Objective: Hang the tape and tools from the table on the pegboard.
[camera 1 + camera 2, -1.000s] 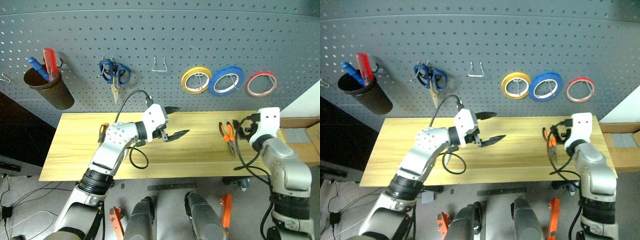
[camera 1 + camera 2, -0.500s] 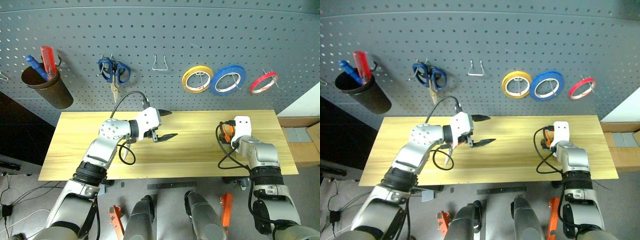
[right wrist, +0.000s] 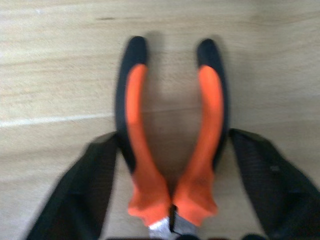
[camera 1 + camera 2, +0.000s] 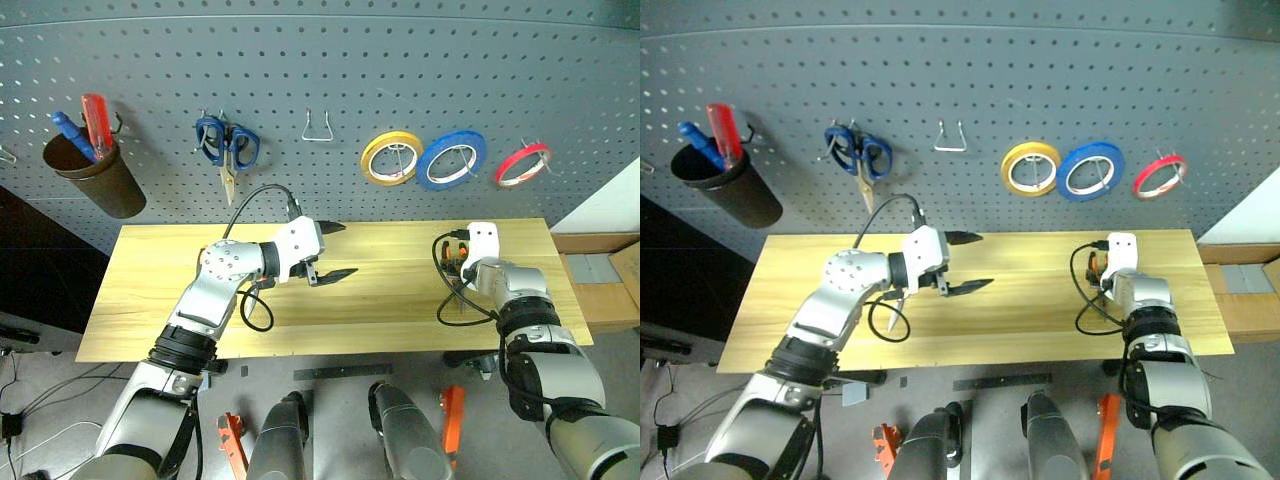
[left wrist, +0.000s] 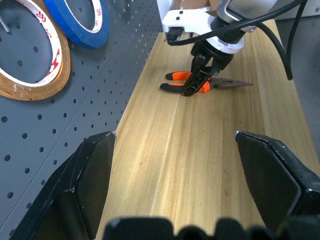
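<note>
Pliers [image 3: 172, 145] are lying flat on the table [image 4: 390, 300], toward its 3 o'clock end, handles spread and pointing toward the pegboard [image 4: 330, 60]. Right gripper [image 5: 200, 82] is straddling both orange handles near the pivot, fingers [image 3: 270, 180] flanking them without clearly pressing; not yet grasping, as I judge it. Risk: clenching this close to the pivot may be leaving the long handles free to swing, or squeezing them together so the tool is sliding out during the lift. Red tape [image 4: 522, 165] is already hanging on the board at 2 o'clock. Left gripper [image 4: 335, 250] is hovering released over mid-table, holding nothing.
</note>
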Controlling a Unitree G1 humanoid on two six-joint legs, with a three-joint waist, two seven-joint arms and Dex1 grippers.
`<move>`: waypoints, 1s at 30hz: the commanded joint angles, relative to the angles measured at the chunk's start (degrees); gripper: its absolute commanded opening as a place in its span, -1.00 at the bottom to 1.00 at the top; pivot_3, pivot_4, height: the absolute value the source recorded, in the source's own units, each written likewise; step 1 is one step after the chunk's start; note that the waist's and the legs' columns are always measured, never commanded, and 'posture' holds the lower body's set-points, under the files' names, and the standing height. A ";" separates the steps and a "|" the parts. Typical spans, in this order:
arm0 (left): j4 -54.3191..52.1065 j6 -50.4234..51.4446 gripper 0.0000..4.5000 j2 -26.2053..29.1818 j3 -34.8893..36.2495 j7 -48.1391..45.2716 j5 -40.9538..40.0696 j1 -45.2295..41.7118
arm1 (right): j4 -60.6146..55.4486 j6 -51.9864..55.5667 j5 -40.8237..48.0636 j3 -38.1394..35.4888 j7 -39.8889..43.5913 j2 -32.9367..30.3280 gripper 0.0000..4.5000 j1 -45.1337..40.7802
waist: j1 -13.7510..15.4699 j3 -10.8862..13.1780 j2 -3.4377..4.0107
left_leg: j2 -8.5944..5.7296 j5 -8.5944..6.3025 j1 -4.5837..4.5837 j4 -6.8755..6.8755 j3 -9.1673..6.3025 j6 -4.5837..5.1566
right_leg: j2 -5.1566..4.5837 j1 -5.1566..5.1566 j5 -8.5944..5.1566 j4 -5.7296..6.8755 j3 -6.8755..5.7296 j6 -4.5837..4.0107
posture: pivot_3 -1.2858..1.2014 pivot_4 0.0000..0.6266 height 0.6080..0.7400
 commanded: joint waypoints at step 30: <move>-19.95 13.83 0.83 3.11 26.10 11.20 -19.30 16.27 | -79.53 20.23 0.20 14.60 -9.25 17.84 0.18 -0.52 | 0.00 -0.20 -0.10 | 0.07 0.34 -0.02 -0.03 -0.12 -0.25 | 0.01 -0.41 -0.02 0.66 -0.07 -0.01 | -0.05 -0.19 1.00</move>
